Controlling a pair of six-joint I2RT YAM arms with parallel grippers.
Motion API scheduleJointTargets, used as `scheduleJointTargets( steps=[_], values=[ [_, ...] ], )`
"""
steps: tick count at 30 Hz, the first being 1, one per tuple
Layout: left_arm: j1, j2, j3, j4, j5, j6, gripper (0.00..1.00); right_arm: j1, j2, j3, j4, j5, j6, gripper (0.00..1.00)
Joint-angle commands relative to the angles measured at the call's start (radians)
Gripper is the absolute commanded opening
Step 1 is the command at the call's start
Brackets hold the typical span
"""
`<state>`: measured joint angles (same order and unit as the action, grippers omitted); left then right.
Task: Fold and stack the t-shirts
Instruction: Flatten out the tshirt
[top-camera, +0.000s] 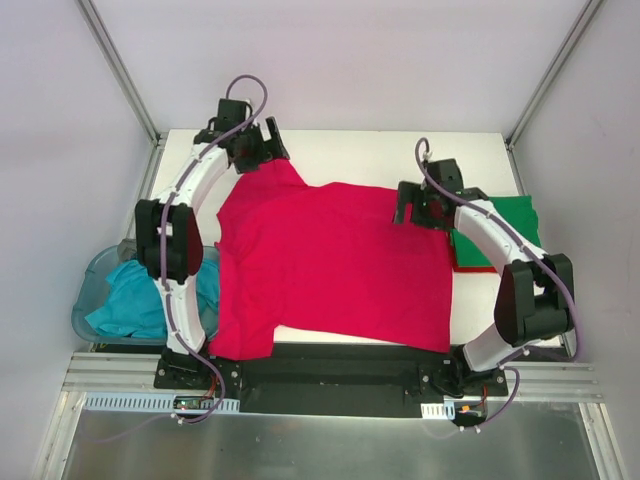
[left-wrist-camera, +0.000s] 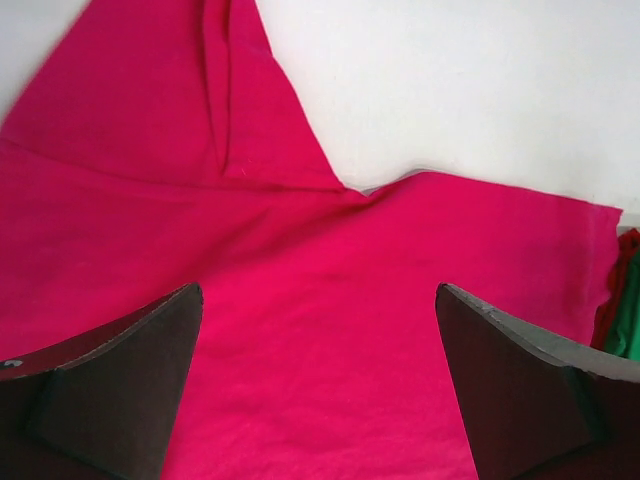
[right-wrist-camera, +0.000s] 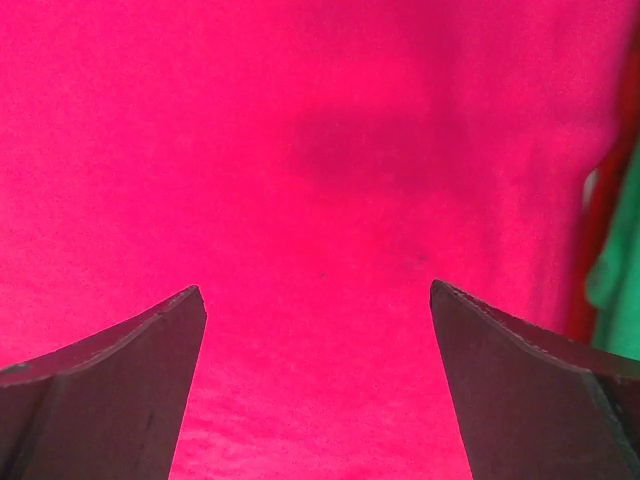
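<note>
Spread flat on white table: crimson red short-sleeved t-shirt, long axis left-right, sleeves toward left arm, hem toward right; left gripper jaws wide over far sleeve; right gripper jaws wide over far hem corner, nothing held; cloth lies from both toward bases; folded green t-shirt at right; teal t-shirt in translucent blue plastic tub at left.

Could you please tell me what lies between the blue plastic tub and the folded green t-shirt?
The crimson red cloth t-shirt, spread flat on the white table, fills that stretch; the top external view shows it.
</note>
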<state>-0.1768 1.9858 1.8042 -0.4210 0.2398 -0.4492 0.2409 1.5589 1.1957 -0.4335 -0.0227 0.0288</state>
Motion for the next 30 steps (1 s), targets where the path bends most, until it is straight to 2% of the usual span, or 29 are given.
scheduleJointTargets(
  steps=[1,10,20,27,30],
  values=[
    [-0.042,0.12,0.066,0.005,-0.023,-0.08,0.99,0.008,0.033,-0.064,0.052,-0.072,0.031,0.96],
    [-0.055,0.278,0.139,0.007,-0.096,-0.161,0.99,0.012,0.104,-0.117,0.038,-0.066,0.023,0.96],
    [-0.069,0.406,0.236,0.03,-0.073,-0.22,0.99,0.012,0.155,-0.148,0.026,-0.04,0.022,0.96],
    [-0.063,0.496,0.343,0.086,0.025,-0.272,0.99,0.012,0.179,-0.131,-0.001,-0.017,0.01,0.96],
    [-0.059,0.527,0.368,0.221,0.116,-0.36,0.99,0.014,0.193,-0.127,-0.008,0.0,0.01,0.96]
  ],
)
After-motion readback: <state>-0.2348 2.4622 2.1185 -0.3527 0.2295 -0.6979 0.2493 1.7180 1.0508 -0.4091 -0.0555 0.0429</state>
